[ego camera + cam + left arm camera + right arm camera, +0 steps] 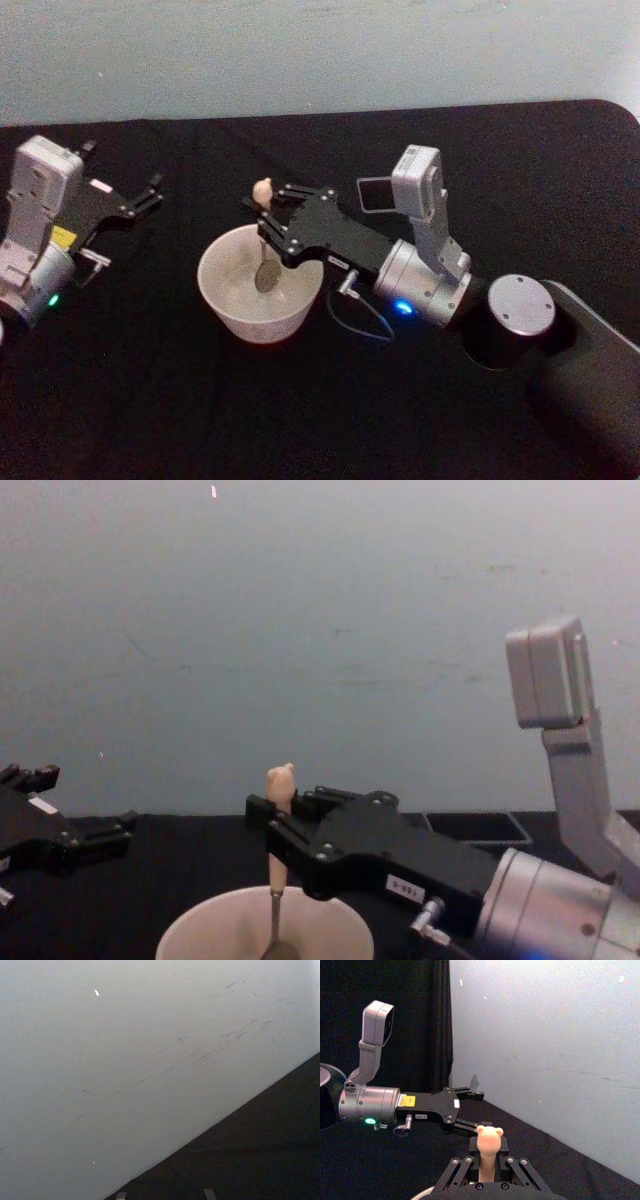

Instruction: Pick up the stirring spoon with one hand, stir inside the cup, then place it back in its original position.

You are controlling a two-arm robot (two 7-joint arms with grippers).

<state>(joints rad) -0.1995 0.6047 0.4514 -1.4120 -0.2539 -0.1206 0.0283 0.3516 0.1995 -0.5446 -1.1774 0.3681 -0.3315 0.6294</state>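
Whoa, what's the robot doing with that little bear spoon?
The robot's right claw is shut on the stirring spoon, gripping it just under the bear head. The spoon stands upright with its metal bowl down inside the cup, so it is at the stirring step. The left claw hangs open off to the left, touching nothing.

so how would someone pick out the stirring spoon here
On the black table, find the wide cream cup near the middle; the left gripper idles off to its left. The right gripper above the cup is shut on the stirring spoon, held upright. Only it has a cream bear-head top and a small metal bowl inside the cup.
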